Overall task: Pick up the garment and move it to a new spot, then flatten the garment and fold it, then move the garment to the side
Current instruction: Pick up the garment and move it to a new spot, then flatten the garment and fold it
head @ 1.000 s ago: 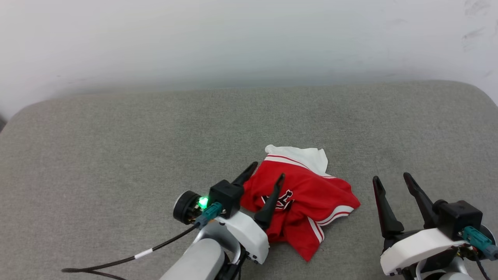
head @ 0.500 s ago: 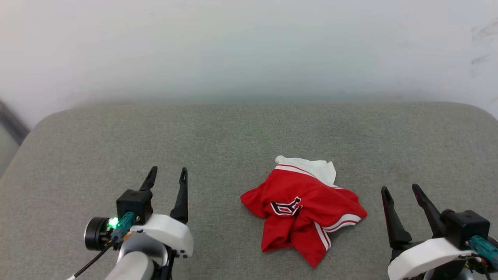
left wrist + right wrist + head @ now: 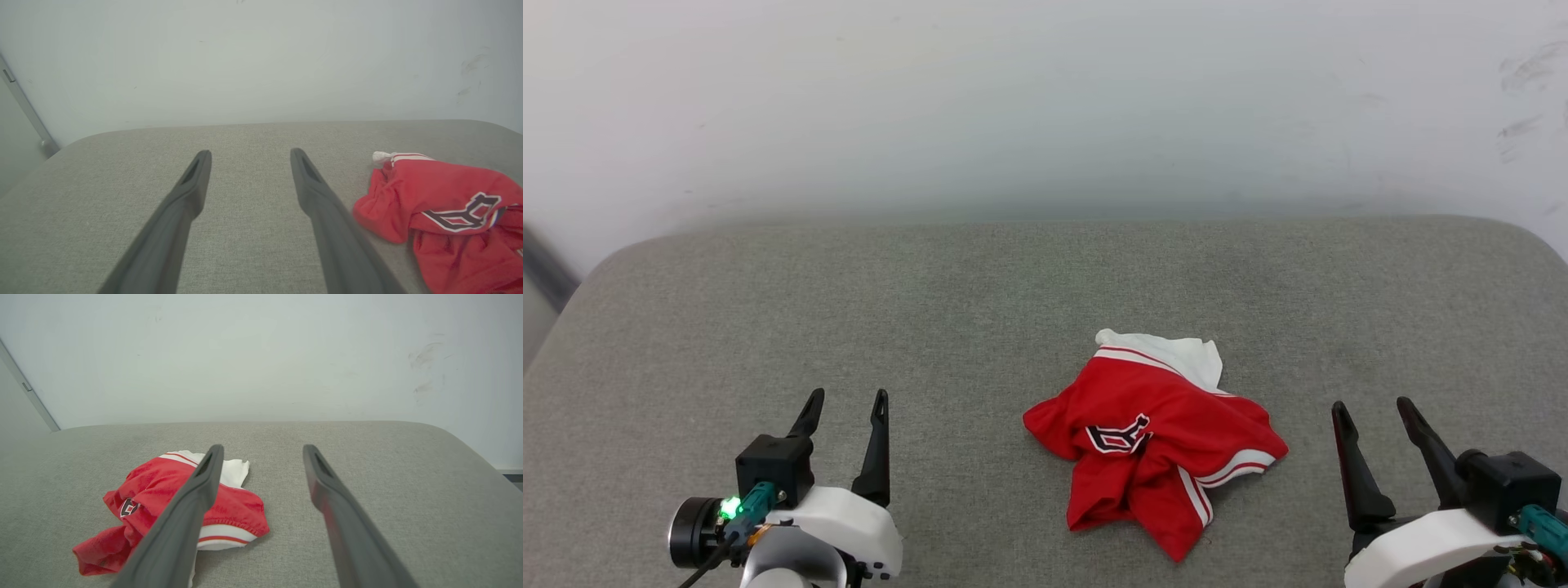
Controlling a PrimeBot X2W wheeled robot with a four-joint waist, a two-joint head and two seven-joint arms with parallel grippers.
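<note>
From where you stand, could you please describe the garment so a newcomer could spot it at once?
Start at the broad grey fabric surface below the white wall. Right of its middle lies a crumpled red jersey-style T-shirt. Its white sleeve, red-white striped trim and black white-outlined lettering set it apart from the plain grey.

One red garment (image 3: pixel 1156 441), two grippers, a left gripper (image 3: pixel 849 394) and a right gripper (image 3: pixel 1371 404), two dark fingers (image 3: pixel 876 449) on each, four in all, one grey cushion (image 3: pixel 1013 310), one white wall (image 3: pixel 1045 98), one green light (image 3: pixel 729 507)
</note>
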